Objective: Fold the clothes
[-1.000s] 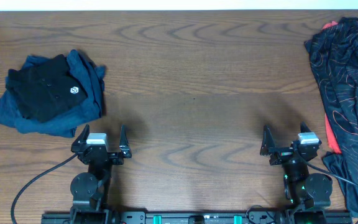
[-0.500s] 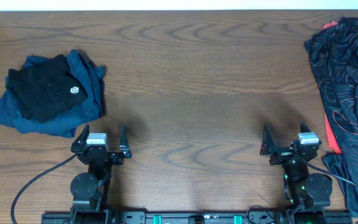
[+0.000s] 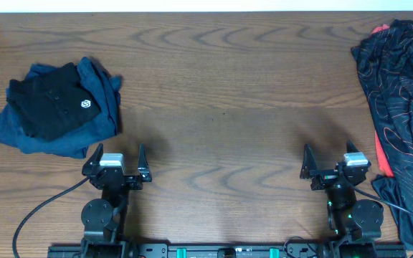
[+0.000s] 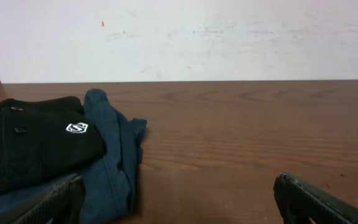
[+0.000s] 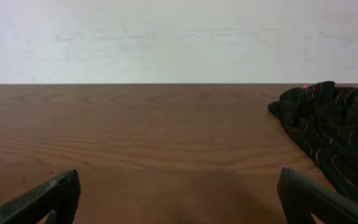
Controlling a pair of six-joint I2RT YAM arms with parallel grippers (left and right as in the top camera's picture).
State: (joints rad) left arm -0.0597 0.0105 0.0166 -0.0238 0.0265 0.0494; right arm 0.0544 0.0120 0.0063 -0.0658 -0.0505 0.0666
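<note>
A crumpled black jersey with thin orange lines (image 3: 400, 107) lies along the table's right edge, and its far end shows in the right wrist view. At the far left sits a folded black shirt with a small white logo (image 3: 56, 104) on top of a dark blue garment (image 3: 92, 115); both show in the left wrist view, the black shirt (image 4: 33, 140) lying on the blue garment (image 4: 114, 155). My left gripper (image 3: 117, 154) stands open near the front edge, just right of that pile, holding nothing. My right gripper (image 3: 330, 156) is open too, left of the jersey, with bare wood between its fingers.
The wooden table (image 3: 221, 93) stretches between the two piles. A black cable (image 3: 41, 208) loops from the left arm's base. A white wall (image 5: 179, 37) runs behind the table's far edge.
</note>
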